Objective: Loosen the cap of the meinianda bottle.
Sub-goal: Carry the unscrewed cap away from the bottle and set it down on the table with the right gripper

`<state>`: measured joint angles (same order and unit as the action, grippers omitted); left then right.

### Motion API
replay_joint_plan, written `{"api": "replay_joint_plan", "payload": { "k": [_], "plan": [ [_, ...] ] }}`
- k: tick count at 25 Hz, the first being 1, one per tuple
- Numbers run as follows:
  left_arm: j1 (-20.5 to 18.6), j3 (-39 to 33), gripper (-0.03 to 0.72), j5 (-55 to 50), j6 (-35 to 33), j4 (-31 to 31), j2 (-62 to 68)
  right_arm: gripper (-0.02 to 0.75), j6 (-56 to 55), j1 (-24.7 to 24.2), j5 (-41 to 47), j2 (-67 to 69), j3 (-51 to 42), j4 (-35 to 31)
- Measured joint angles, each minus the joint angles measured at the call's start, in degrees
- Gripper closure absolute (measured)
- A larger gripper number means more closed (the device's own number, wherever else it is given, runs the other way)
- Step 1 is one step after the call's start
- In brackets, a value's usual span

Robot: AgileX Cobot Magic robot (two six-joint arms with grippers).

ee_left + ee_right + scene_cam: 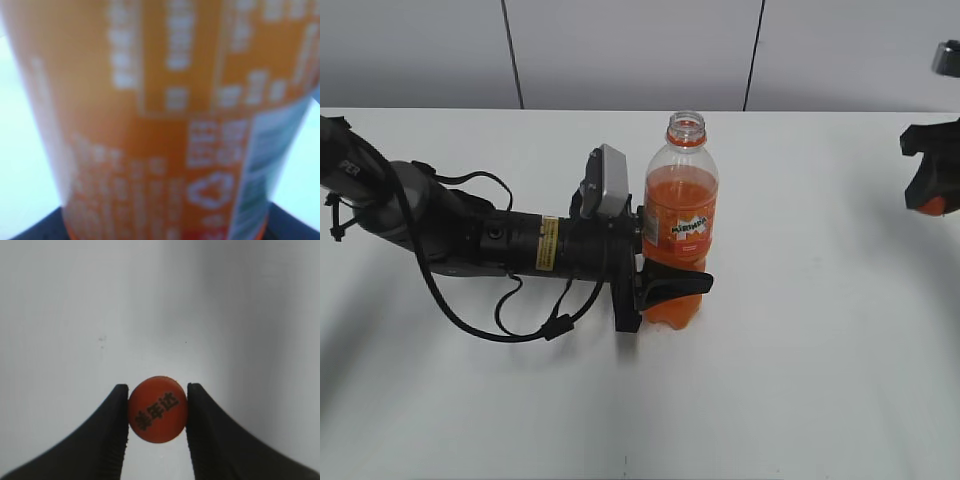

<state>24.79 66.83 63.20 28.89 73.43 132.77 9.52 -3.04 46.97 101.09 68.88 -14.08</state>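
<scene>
Orange plastic cap (158, 409), small, rigid and probably feather-light, sits clamped between the right gripper (158, 412) jaws, held off the meinianda bottle (679, 225) and well to its right above the white table (820, 380). Bottle stands upright with open neck, left gripper (665, 285) jaws closed around its lower waist; thin walls likely flex, so the ridged waist is the sound hold.

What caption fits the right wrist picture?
Right gripper pinching the orange cap above the white table.
</scene>
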Motion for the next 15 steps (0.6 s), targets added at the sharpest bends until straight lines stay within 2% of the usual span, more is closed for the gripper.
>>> {"api": "replay_joint_plan", "payload": {
  "k": [15],
  "plan": [
    [0.1, -0.1, 0.302, -0.1, 0.0, -0.3, 0.0, 0.469, 1.4, 0.0, -7.0, 13.6, -0.8, -0.7]
  ]
}}
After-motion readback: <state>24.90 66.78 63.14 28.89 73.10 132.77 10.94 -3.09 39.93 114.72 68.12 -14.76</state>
